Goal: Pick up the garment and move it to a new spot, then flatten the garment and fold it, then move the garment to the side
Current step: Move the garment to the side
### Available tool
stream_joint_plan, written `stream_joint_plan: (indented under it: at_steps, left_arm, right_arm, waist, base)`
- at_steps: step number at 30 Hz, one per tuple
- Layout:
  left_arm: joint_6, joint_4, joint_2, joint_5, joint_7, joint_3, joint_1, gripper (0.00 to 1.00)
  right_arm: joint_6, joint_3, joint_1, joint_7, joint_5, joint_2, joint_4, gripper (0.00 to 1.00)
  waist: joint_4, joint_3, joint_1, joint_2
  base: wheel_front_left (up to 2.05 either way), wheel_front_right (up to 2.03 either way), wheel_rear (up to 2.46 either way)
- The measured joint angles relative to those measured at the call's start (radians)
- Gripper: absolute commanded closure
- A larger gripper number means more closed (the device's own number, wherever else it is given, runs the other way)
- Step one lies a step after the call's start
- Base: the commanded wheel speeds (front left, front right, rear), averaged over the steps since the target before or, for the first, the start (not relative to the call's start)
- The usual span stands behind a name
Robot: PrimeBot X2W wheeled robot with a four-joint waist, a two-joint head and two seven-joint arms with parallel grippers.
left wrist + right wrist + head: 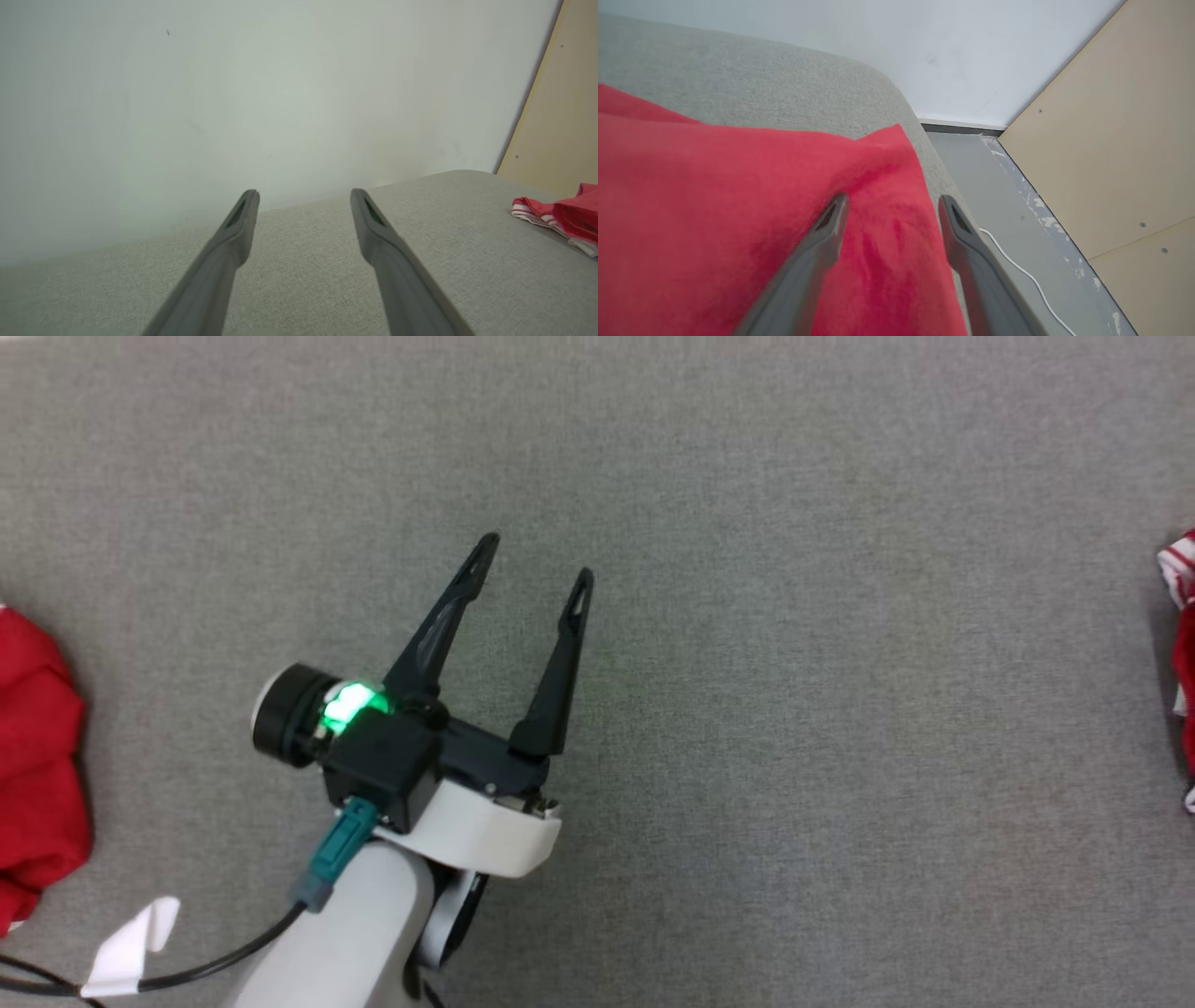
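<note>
Under our right gripper [894, 200], whose fingers [817, 242] stand apart, the red garment [738, 210] lies by the edge of the grey fabric surface [761, 79], set aside there, we judge; our left gripper [537, 555], also spread and empty, hangs well away over bare fabric.

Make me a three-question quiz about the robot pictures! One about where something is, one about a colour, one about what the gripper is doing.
1. Where is the red-and-white striped cloth on the grey fabric surface, in the head view? A) right edge B) middle C) bottom edge
2. What colour is the light behind the left gripper? A) blue B) green C) yellow
3. How is the left gripper? A) shut B) open, empty C) holding cloth
1 A: it peeks in at the right edge. 2 B: it glows green. 3 B: its fingers stand apart, nothing between.
</note>
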Motion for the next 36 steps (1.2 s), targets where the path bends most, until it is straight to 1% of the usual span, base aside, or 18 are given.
stream_joint_plan:
  at_steps: [2, 4, 9, 13, 15, 19, 22, 25, 31, 36]
  left_arm:
    - [0.004, 0.007, 0.002, -0.015, -0.006, 0.008, 0.025, 0.00]
    - [0.013, 0.012, 0.010, -0.025, -0.007, 0.021, 0.054, 0.00]
    - [0.044, 0.027, 0.038, -0.056, -0.012, 0.064, 0.146, 0.00]
    - [0.057, 0.034, 0.058, -0.086, -0.014, 0.092, 0.219, 0.00]
    - [0.069, 0.039, 0.068, -0.095, -0.015, 0.105, 0.252, 0.00]
    - [0.084, 0.054, 0.076, -0.113, -0.016, 0.126, 0.304, 0.00]
    - [0.091, 0.069, 0.072, -0.141, -0.016, 0.139, 0.332, 0.00]
    - [0.091, 0.094, 0.071, -0.150, -0.017, 0.150, 0.350, 0.00]
    - [0.085, 0.134, 0.068, -0.156, -0.020, 0.157, 0.388, 0.00]
    - [0.072, 0.155, 0.071, -0.157, -0.021, 0.144, 0.427, 0.00]
  right_arm:
    - [0.000, -0.041, 0.023, -0.023, 0.002, 0.031, -0.012, 0.00]
    - [0.000, -0.084, 0.059, -0.036, 0.010, 0.073, -0.049, 0.00]
    - [0.000, -0.115, 0.191, -0.043, 0.012, 0.212, -0.220, 0.00]
    - [0.000, -0.097, 0.295, -0.037, -0.009, 0.327, -0.385, 0.00]
    - [0.000, -0.073, 0.340, -0.005, -0.020, 0.381, -0.467, 0.00]
    - [0.000, -0.023, 0.415, 0.064, -0.030, 0.454, -0.625, 0.00]
    - [0.000, 0.021, 0.462, 0.111, -0.041, 0.489, -0.723, 0.00]
    - [0.000, 0.058, 0.494, 0.149, -0.040, 0.505, -0.799, 0.00]
    - [0.000, 0.091, 0.565, 0.207, -0.044, 0.523, -0.884, 0.00]
    - [0.000, 0.094, 0.632, 0.245, -0.053, 0.528, -0.926, 0.00]
  waist:
    - [-0.002, -0.020, 0.0000, 0.0000]
    - [-0.004, -0.044, 0.0000, 0.0000]
    - [-0.017, -0.114, -0.0001, -0.0001]
    - [-0.027, -0.174, -0.0002, -0.0001]
    - [-0.029, -0.202, -0.0002, -0.0001]
    - [-0.021, -0.254, -0.0002, -0.0001]
    - [-0.002, -0.284, -0.0002, -0.0001]
    - [0.024, -0.312, -0.0002, -0.0001]
    - [0.069, -0.384, -0.0003, -0.0001]
    - [0.087, -0.447, -0.0003, -0.0001]
  base:
    - [0.00, 0.00, 0.00]
    - [0.00, 0.00, 0.00]
    - [0.00, 0.00, 0.00]
    - [0.00, 0.00, 0.00]
    - [0.00, 0.00, 0.00]
    - [0.00, 0.00, 0.00]
    - [0.00, 0.00, 0.00]
    - [0.00, 0.00, 0.00]
    - [0.00, 0.00, 0.00]
    - [0.00, 0.00, 0.00]
